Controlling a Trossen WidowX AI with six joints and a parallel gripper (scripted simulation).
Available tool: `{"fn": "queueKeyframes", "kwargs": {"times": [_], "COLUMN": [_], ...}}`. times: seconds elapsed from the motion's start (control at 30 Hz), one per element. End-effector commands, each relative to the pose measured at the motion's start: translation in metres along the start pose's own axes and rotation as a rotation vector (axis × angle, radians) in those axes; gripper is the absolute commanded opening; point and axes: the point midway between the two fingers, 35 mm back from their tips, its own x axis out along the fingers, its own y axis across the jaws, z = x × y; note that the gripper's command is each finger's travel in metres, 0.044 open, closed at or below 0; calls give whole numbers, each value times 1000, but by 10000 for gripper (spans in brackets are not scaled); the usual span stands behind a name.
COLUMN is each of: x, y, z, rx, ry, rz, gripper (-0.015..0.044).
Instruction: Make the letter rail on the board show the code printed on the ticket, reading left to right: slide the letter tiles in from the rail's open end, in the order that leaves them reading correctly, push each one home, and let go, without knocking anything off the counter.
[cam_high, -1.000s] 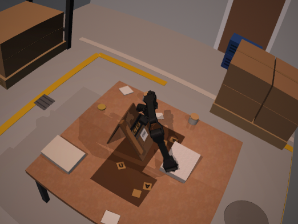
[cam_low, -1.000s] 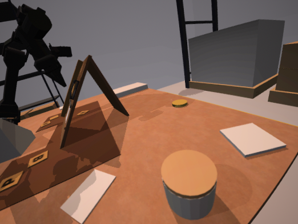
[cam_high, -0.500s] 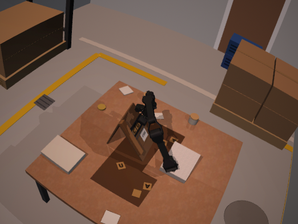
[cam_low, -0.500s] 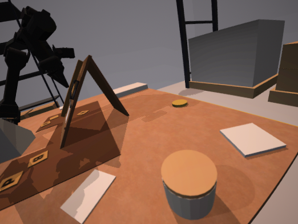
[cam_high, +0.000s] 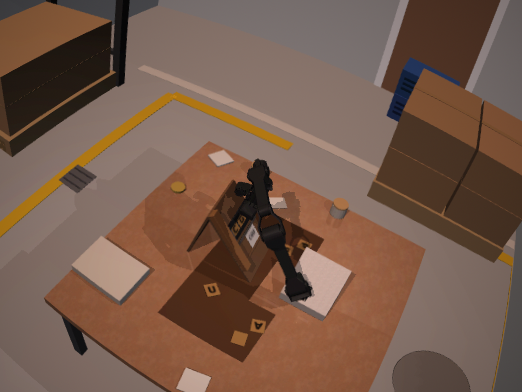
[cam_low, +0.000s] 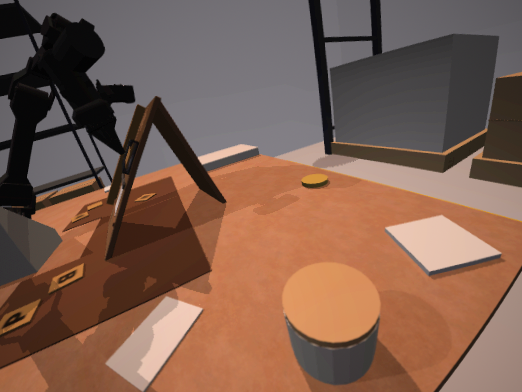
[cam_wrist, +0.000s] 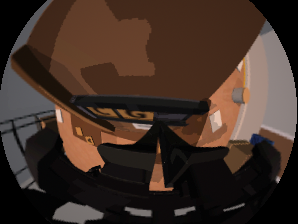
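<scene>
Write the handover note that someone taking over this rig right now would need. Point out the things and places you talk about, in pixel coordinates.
Gripper (cam_high: 244, 215) (cam_low: 123, 152) (cam_wrist: 158, 123): shut, nothing held, fingertips at the rail (cam_high: 231, 233) (cam_low: 131, 156) (cam_wrist: 145, 103).
Done: tiles C and G are in the rail; whether they are fully home I cannot tell.
Loose on the counter: U (cam_high: 212, 289) (cam_low: 145, 197), A (cam_high: 258, 326) (cam_low: 80, 217) with an unreadable tile (cam_high: 239, 338) (cam_low: 95, 205) beside it, and B (cam_low: 67, 277) and P (cam_low: 20, 316) together.
Left: read the ticket (cam_high: 251, 235), illegible here; check C and G against it, add any missing tiles, withdraw.

Tiles (cam_high: 212, 290) (cam_low: 67, 278) tan w/ blk letters; gripper (cam_wrist: 158, 123) blk.
</scene>
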Motion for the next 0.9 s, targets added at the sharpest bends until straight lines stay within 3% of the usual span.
{"fn": "queueKeyframes", "kwargs": {"times": [0.0,0.87], "x": [1,9], "y": [0,0], "z": [3,10], "rx": [0,0], "ry": [-5,-6], "rz": [-2,-1], "gripper": [0,0]}}
